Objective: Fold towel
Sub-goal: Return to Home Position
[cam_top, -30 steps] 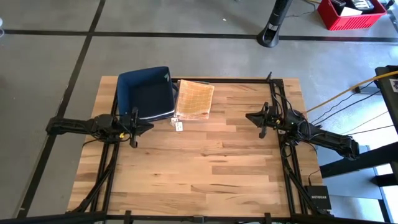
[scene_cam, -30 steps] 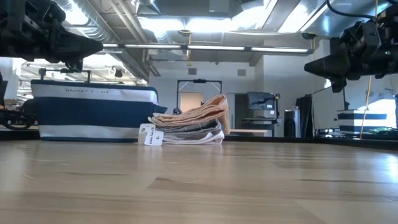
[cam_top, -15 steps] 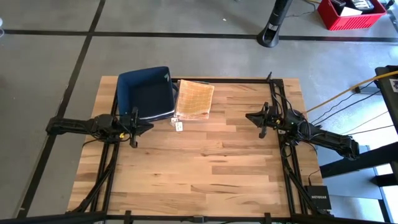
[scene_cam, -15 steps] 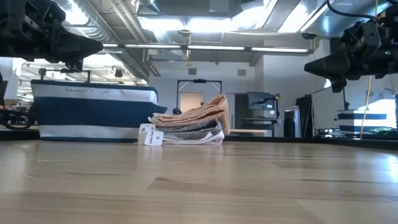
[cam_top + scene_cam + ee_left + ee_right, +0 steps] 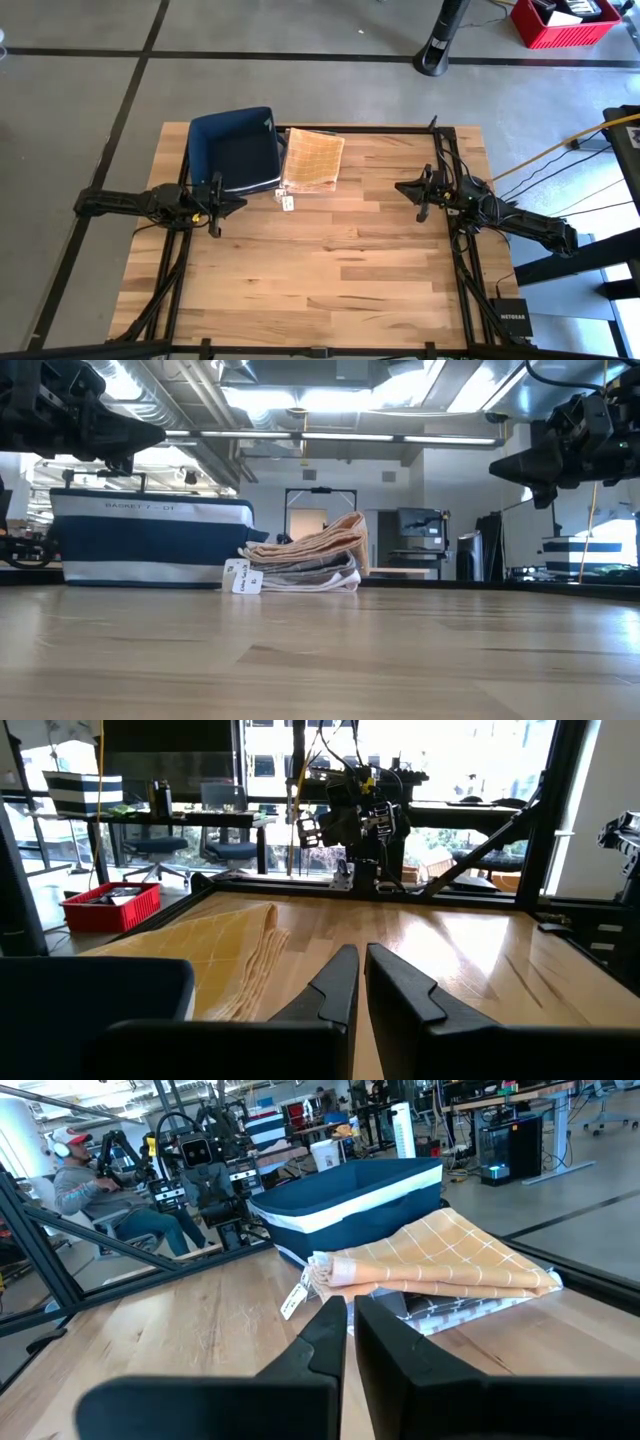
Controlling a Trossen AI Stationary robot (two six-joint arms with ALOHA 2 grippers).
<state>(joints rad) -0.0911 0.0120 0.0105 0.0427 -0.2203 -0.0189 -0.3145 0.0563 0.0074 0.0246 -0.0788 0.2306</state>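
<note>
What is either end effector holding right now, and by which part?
Nothing. The left end effector and right end effector are both shut and empty, off to either side. The towels lie stacked beside the basket, touched by neither.

Three folded towels lie in one neat stack on the wooden table [image 5: 350, 260], close to its far edge and left of the middle. An orange towel [image 5: 313, 158] with a pale grid pattern lies flat on top, over a gray towel [image 5: 318, 567] and a white towel [image 5: 312, 585] at the bottom. A small white tag [image 5: 288, 203] sticks out at the stack's near left corner.
</note>
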